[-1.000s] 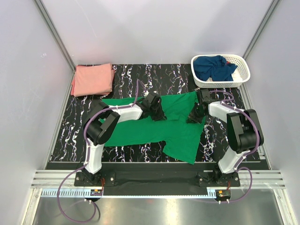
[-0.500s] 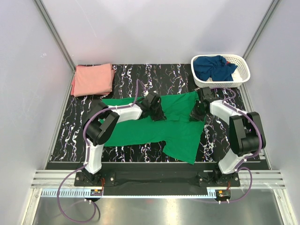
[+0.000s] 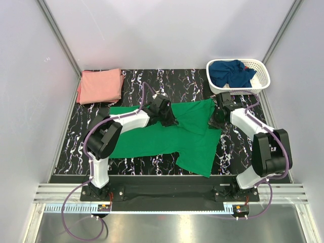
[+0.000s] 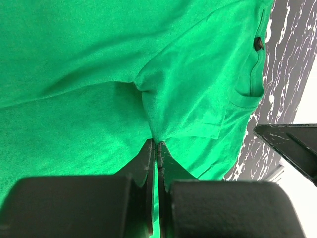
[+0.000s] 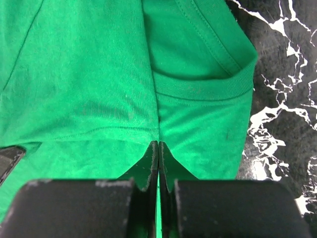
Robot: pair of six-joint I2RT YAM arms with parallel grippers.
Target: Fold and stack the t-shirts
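Mostly black white-veined tabletop (image 3: 152, 81), pale walls (image 3: 167, 30), green t-shirt (image 3: 195, 149) spread

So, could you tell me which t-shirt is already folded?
The pink one, far left; the green lies spread out, the navy bunched in the basket.

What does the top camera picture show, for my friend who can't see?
The left end effector and right end effector each pinch a green t-shirt spread on a black marbled table. A folded pink t-shirt lies back left; a white basket holding a navy t-shirt sits back right.
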